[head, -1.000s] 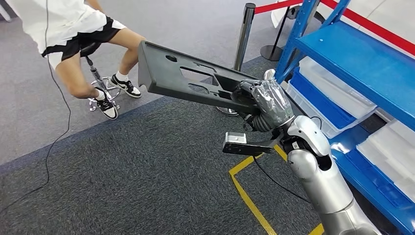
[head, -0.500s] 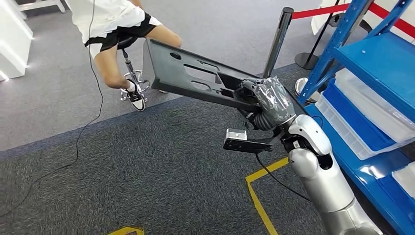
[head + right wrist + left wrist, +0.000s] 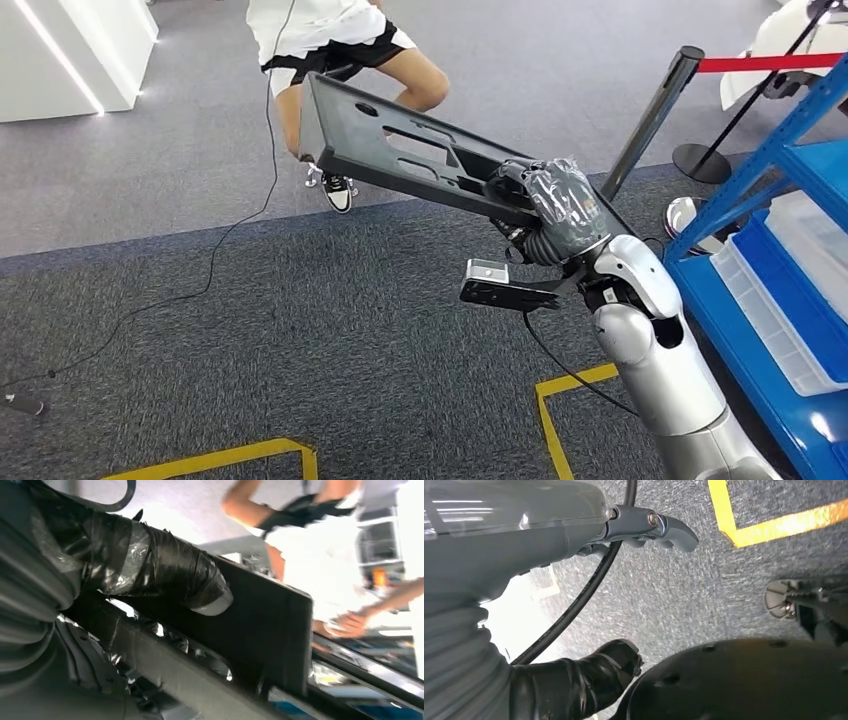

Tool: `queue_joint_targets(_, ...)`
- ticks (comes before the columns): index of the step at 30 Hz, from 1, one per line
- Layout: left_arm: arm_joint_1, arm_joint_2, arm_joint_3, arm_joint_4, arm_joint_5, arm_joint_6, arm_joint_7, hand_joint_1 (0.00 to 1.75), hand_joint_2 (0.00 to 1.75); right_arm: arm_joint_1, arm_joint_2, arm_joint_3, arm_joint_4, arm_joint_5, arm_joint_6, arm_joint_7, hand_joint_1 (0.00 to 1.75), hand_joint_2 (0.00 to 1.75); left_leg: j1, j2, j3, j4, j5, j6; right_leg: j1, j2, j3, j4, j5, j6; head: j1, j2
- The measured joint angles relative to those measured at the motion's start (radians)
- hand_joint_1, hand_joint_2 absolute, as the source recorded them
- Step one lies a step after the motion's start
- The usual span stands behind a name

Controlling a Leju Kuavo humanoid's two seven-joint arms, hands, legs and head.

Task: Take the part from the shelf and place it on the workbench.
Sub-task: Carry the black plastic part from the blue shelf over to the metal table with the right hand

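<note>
Part (image 3: 400, 165) held aloft by right hand (image 3: 555, 205), fingers wrapped on near end; shelf (image 3: 790, 260) slid further toward 3 o'clock: robot turning away, workbench unseen. Left hand (image 3: 574, 680): empty.

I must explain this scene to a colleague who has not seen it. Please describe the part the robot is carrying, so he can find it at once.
Start at the blue shelf on the right, then follow the silver arm up to the right hand. It grips one end of a long, dark grey panel held above the carpet. Only this piece has slots and holes.
</note>
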Motion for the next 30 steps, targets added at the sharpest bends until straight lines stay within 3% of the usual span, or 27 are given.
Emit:
queue_joint_targets(2,-0.003,0.0,0.001,0.0,0.001,-0.009,0.0,0.0,1.75,0.001,-0.001,-0.002,0.001,0.0,0.0,0.0,1.75,1.75,-0.002,-0.023,0.0,0.002,-0.001,0.004,0.002,0.031,-0.072,0.135,-0.051,-0.001,0.0,0.0)
queue_joint_targets(3,-0.004,0.0,0.001,0.0,0.002,-0.012,0.0,0.0,1.75,0.002,-0.002,-0.003,0.002,0.0,0.0,0.0,1.75,1.75,-0.004,-0.036,0.0,0.004,-0.001,0.005,0.003,0.034,-0.096,0.171,-0.053,-0.003,0.0,0.0)
queue_joint_targets(4,-0.004,0.0,0.001,0.0,0.002,-0.014,0.0,0.0,1.75,0.003,-0.002,-0.003,0.002,0.0,0.0,0.0,1.75,1.75,-0.005,-0.05,0.0,0.007,-0.003,0.006,0.004,0.036,-0.101,0.167,-0.033,-0.005,0.0,0.0)
queue_joint_targets(6,-0.004,0.0,0.002,0.0,0.003,-0.016,0.0,0.0,1.75,0.002,-0.002,-0.004,0.002,0.0,0.0,0.0,1.75,1.75,-0.006,-0.08,0.001,0.013,-0.006,0.005,0.007,0.056,-0.061,0.055,0.049,-0.015,0.0,0.0)
queue_joint_targets(8,-0.006,-0.001,0.002,0.0,0.003,-0.017,0.0,0.0,1.75,0.0,-0.003,-0.005,0.002,0.0,0.0,0.0,1.75,1.75,-0.005,-0.106,-0.006,0.02,-0.007,0.0,0.007,0.106,-0.015,-0.063,0.101,-0.024,0.0,0.0)
queue_joint_targets(10,-0.007,-0.002,0.002,0.0,0.003,-0.017,0.0,0.0,1.75,-0.002,-0.004,-0.006,0.002,0.0,0.0,0.0,1.75,1.75,0.001,-0.129,-0.016,0.021,-0.004,-0.01,0.009,0.126,-0.003,-0.098,0.102,-0.027,0.0,0.0)
queue_joint_targets(11,-0.006,-0.003,0.003,0.0,0.004,-0.018,0.0,0.0,1.75,-0.004,-0.005,-0.007,0.002,0.0,0.0,0.0,1.75,1.75,0.003,-0.143,-0.019,0.018,-0.001,-0.017,0.009,0.114,0.001,-0.105,0.103,-0.029,0.001,0.0)
queue_joint_targets(12,-0.005,-0.003,0.003,0.0,0.004,-0.018,0.0,0.0,1.75,-0.006,-0.005,-0.007,0.002,0.0,0.001,0.0,1.75,1.75,0.003,-0.142,-0.021,0.019,-0.001,-0.022,0.007,0.099,0.008,-0.113,0.105,-0.032,0.001,0.0)
queue_joint_targets(13,-0.005,-0.003,0.003,0.0,0.004,-0.018,0.0,0.0,1.75,-0.008,-0.005,-0.007,0.002,0.0,0.001,0.0,1.75,1.75,0.0,-0.123,-0.025,0.028,-0.009,-0.026,0.005,0.084,0.017,-0.122,0.108,-0.037,0.0,0.0)
queue_joint_targets(14,-0.005,-0.002,0.004,0.0,0.004,-0.017,0.0,0.0,1.75,-0.01,-0.005,-0.007,0.002,0.0,0.001,0.0,1.75,1.75,-0.002,-0.091,-0.037,0.055,-0.025,-0.031,0.002,0.069,0.026,-0.131,0.11,-0.04,-0.002,0.0)
queue_joint_targets(16,-0.007,-0.002,0.004,0.0,0.004,-0.016,0.0,0.0,1.75,-0.012,-0.005,-0.007,0.002,0.0,0.001,0.0,1.75,1.75,0.0,-0.023,-0.092,0.167,-0.081,-0.04,0.003,0.038,0.036,-0.139,0.11,-0.045,-0.007,0.0)
queue_joint_targets(18,-0.007,-0.002,0.004,0.0,0.004,-0.016,0.0,0.0,1.75,-0.013,-0.005,-0.007,0.002,0.0,0.001,0.0,1.75,1.75,0.008,-0.003,-0.15,0.273,-0.115,-0.049,0.005,0.007,0.039,-0.139,0.105,-0.045,-0.011,0.0)
queue_joint_targets(19,-0.007,-0.002,0.004,0.0,0.004,-0.016,0.0,0.0,1.75,-0.012,-0.005,-0.007,0.002,0.0,0.001,0.0,1.75,1.75,0.011,0.0,-0.157,0.281,-0.106,-0.052,0.005,-0.007,0.041,-0.139,0.102,-0.044,-0.011,0.0)
queue_joint_targets(20,-0.007,-0.002,0.004,0.0,0.005,-0.016,0.0,0.0,1.75,-0.012,-0.005,-0.007,0.002,0.0,0.001,-0.001,1.75,1.75,0.014,0.005,-0.142,0.249,-0.08,-0.055,0.005,-0.021,0.044,-0.138,0.099,-0.042,-0.011,0.0)
queue_joint_targets(21,-0.006,-0.002,0.004,0.0,0.004,-0.016,0.0,0.0,1.75,-0.013,-0.005,-0.007,0.002,0.0,0.001,-0.001,1.75,1.75,0.015,0.016,-0.108,0.183,-0.043,-0.056,0.004,-0.033,0.048,-0.137,0.094,-0.039,-0.011,0.0)
queue_joint_targets(23,-0.005,-0.002,0.004,0.0,0.004,-0.016,0.001,0.0,1.75,-0.015,-0.005,-0.007,0.002,0.0,0.001,-0.001,1.75,1.75,0.009,0.051,-0.039,0.057,0.0,-0.052,0.007,-0.054,0.057,-0.134,0.083,-0.029,-0.011,0.0)
queue_joint_targets(25,-0.002,-0.002,0.004,0.0,0.005,-0.016,0.002,0.0,1.75,-0.019,-0.005,-0.007,0.002,0.0,0.001,-0.001,1.75,1.75,0.0,0.061,-0.017,0.014,0.001,-0.041,0.01,-0.071,0.062,-0.132,0.077,-0.018,-0.01,0.0)
queue_joint_targets(27,-0.001,-0.002,0.004,0.0,0.006,-0.017,0.002,0.0,1.75,-0.023,-0.005,-0.007,0.002,0.0,0.002,-0.001,1.75,1.75,-0.002,0.038,-0.018,0.009,0.003,-0.027,0.007,-0.085,0.065,-0.132,0.071,-0.006,-0.01,0.0)
queue_joint_targets(28,-0.001,-0.002,0.004,0.0,0.007,-0.018,0.002,0.0,1.75,-0.025,-0.005,-0.007,0.002,-0.001,0.002,-0.001,1.75,1.75,-0.001,0.027,-0.015,0.005,0.005,-0.02,0.004,-0.074,0.064,-0.123,0.061,-0.002,-0.01,0.0)
queue_joint_targets(30,-0.003,-0.002,0.004,0.0,0.008,-0.019,0.002,0.0,1.75,-0.031,-0.006,-0.007,0.002,-0.002,0.002,-0.001,1.75,1.75,0.002,0.007,-0.008,-0.003,0.008,-0.007,0.0,-0.021,0.03,-0.046,0.015,0.002,-0.009,0.0)
